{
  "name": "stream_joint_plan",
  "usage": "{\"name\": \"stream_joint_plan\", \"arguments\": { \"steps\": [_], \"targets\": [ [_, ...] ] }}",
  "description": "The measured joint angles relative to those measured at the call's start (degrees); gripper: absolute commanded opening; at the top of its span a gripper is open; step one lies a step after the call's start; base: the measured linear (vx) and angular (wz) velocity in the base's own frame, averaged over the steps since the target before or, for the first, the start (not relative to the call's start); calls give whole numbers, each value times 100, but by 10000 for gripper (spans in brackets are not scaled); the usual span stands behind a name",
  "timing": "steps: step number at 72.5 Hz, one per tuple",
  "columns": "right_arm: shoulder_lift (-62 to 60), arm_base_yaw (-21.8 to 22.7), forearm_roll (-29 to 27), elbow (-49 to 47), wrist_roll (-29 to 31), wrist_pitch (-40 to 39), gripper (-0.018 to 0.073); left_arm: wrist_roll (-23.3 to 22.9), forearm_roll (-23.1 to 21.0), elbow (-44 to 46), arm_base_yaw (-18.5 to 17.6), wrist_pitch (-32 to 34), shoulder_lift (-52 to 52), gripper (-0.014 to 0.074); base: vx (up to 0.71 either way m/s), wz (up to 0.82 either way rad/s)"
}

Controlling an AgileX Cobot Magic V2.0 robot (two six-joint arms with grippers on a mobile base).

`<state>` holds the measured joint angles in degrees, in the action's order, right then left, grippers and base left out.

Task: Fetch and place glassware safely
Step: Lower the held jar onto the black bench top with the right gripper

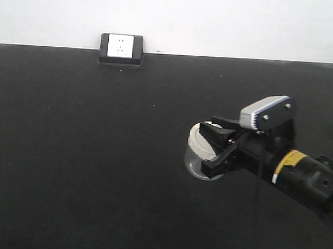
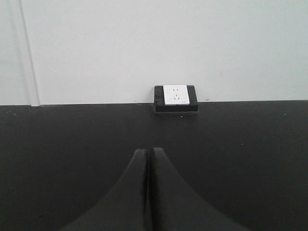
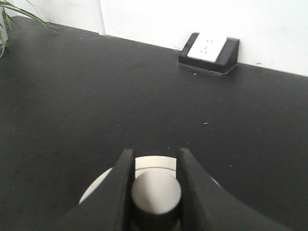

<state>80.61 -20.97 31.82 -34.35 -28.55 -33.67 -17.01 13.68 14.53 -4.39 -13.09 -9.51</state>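
- Black table (image 1: 69,169) stretches back to the socket box (image 1: 121,48) at the wall.
- Right gripper (image 1: 213,146), well in front of the socket box and to its right, is clamped on the lid's knob (image 3: 156,192).
- Left gripper (image 2: 148,159) faces the socket box, fingers pressed together, empty.
- Glass jar (image 1: 197,154) sits in that clamp: probably light, brittle and slick. The lid (image 1: 202,138) may lift off, so holding the body seems safer.

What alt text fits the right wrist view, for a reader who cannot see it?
The dark fingers of the right gripper clamp the round knob on the cream-white lid of the glass jar. Beyond stretches a black table, with a white socket in a black box at its far edge and plant leaves at top left.
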Motion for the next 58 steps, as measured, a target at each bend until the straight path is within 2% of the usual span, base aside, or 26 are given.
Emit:
{"name": "stream_joint_plan", "arguments": {
  "steps": [23,45,58],
  "targets": [
    [1710,0,-310,-525,561,-1015,11,0,0,0,0,0,0,-7,0,0],
    [2505,0,-359,-919,959,-1224,25,0,0,0,0,0,0,-7,0,0],
    [2825,0,-512,-982,1148,-1639,55,0,0,0,0,0,0,-7,0,0]
  ]
}}
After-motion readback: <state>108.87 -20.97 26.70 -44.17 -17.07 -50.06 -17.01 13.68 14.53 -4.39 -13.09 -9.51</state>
